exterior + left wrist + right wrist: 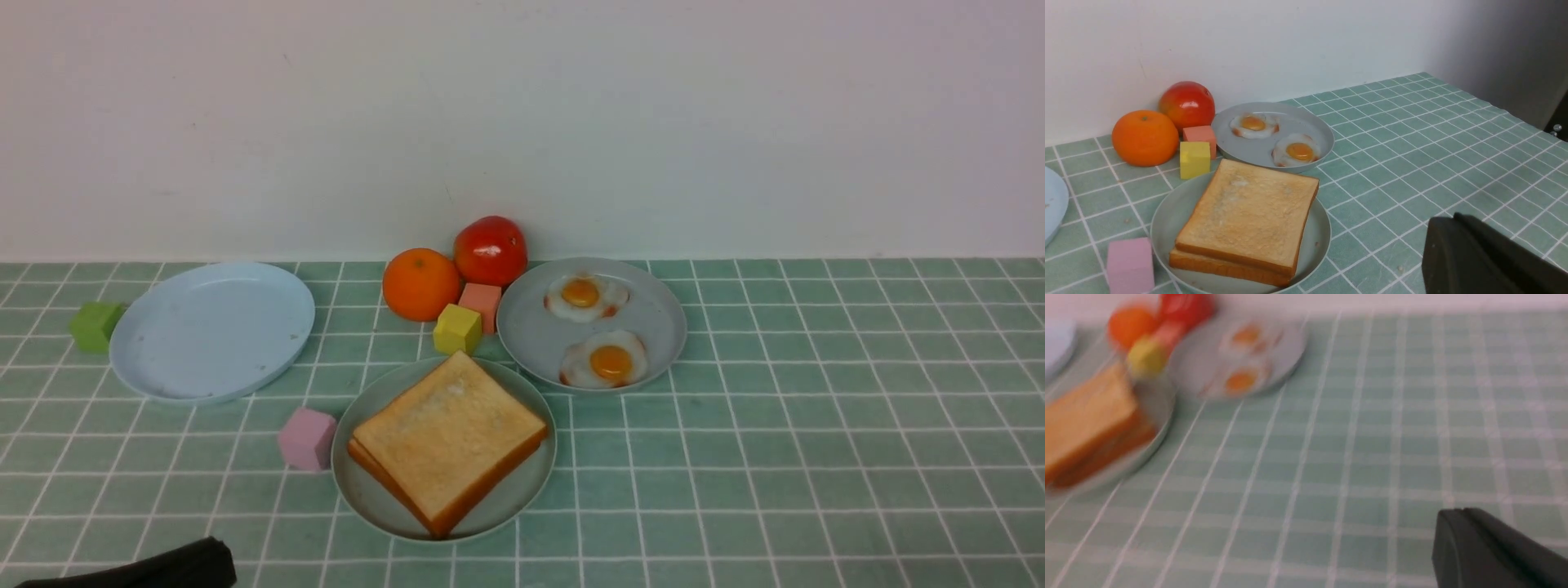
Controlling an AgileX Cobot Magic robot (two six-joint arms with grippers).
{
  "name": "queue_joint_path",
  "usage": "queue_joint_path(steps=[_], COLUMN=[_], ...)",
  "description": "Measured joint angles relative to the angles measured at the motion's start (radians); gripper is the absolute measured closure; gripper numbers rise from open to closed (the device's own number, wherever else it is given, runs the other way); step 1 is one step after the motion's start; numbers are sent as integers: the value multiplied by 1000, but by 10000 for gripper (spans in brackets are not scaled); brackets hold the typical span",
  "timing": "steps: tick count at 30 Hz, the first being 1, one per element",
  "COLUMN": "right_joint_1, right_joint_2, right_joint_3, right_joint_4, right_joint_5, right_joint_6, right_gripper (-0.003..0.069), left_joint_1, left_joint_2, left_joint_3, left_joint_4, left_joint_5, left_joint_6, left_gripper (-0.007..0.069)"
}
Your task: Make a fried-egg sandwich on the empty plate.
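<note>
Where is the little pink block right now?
In the front view the pink block sits on the tiled table on the robot's left, right beside the plate holding the toast, just near of the pale blue plate.

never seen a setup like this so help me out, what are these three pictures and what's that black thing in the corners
It is a two-armed robot at a tiled table. The wide picture looks forward from between the arms. The other two come from cameras on its wrists; the right one is blurred. The black shapes are parts of the left gripper and right gripper; nothing shows in either. On the table: two toast slices stacked on a grey-green plate, two fried eggs on a grey plate, an empty pale blue plate, an orange, a tomato and four small blocks.
</note>
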Motion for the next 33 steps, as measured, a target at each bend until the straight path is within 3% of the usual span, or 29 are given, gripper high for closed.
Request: queue_joint_path(steps=[3,7,26,33], right_joint_1=[-169,-256,-269,-243], right_joint_2=[-93,-164,-171,-171], right_joint_3=[112,206,229,229], right_joint_4=[8,27,114,242], right_joint_5=[-89,-130,-144,-132], right_joint_6=[-12,-46,-130,-379], right_gripper=[673,673,673,673], left_joint_1=[0,0,0,0], left_joint_2=[0,0,0,0], left_joint_3=[0,0,0,0], left_joint_4=[0,2,2,2], left_joint_5=[1,1,2,2], left_joint_6=[0,0,0,0], left_gripper=[638,638,636,633])
